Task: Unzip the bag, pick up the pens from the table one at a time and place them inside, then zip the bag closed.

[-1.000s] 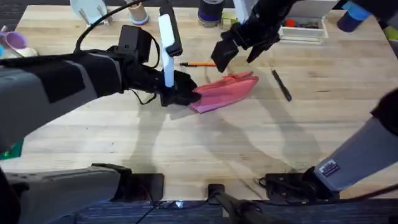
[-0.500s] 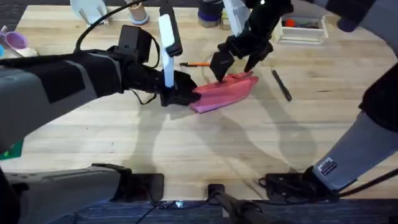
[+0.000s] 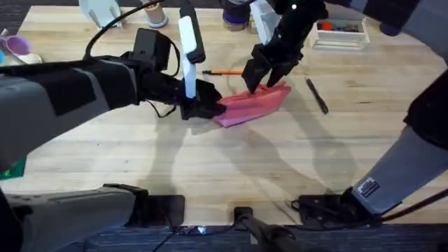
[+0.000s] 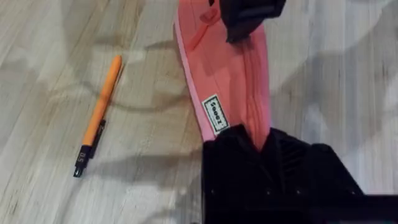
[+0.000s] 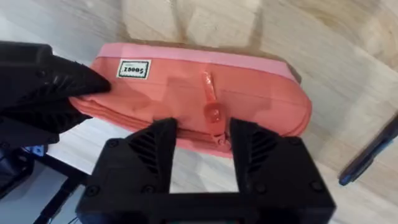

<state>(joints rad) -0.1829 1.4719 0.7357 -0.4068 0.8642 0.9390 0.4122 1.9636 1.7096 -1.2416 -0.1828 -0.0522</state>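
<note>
My left arm reaches in from the lower left, stretched across the table — its left gripper [image 3: 203, 103] is clamped tight at its tip. My right arm comes down steeply from the far right side; the right gripper [image 3: 264, 72] points downward, its black fingers [image 5: 149, 149] spread apart.

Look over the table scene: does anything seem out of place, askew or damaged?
Nothing stands out. The pink bag lies intact on the table, its end pinched by the left hand. The right hand hovers open over the zipper pull. Both pens lie beside the bag.
</note>
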